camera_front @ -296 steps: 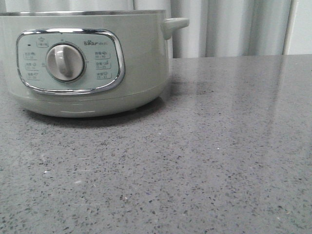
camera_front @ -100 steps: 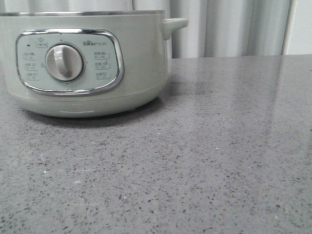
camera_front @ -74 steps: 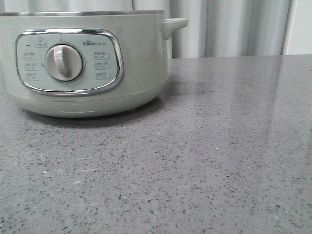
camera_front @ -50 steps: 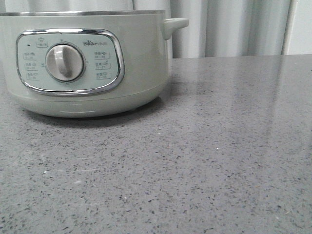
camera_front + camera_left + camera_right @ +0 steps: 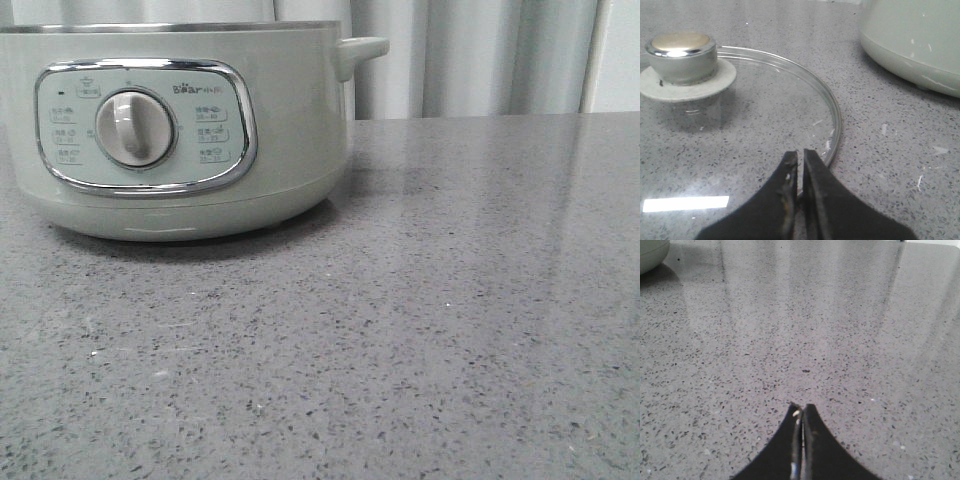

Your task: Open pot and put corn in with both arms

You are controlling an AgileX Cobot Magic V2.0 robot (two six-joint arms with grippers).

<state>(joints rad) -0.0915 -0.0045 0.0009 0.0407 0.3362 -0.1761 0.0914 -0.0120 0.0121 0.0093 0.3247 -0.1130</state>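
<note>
Front view has the pot (image 5: 175, 130) sitting at the left of the grey speckled countertop (image 5: 450, 320), its chrome-framed control panel (image 5: 145, 125) and round dial (image 5: 133, 128) facing the camera, the small side handle (image 5: 360, 50) sticking out to the right. Its steel rim shows bare along the top, no lid on it. From the left wrist, the glass lid (image 5: 740, 120) lies flat on the counter beside the pot's base, knob (image 5: 682, 55) up — the left gripper (image 5: 800, 165) hovers at the lid's metal edge with its fingers pressed together, holding nothing. The right gripper (image 5: 802, 412) is likewise closed and empty over bare counter, well apart from the pot, only an edge of it (image 5: 652, 252) in that view. Pale curtains (image 5: 480, 55) hang behind.
</note>
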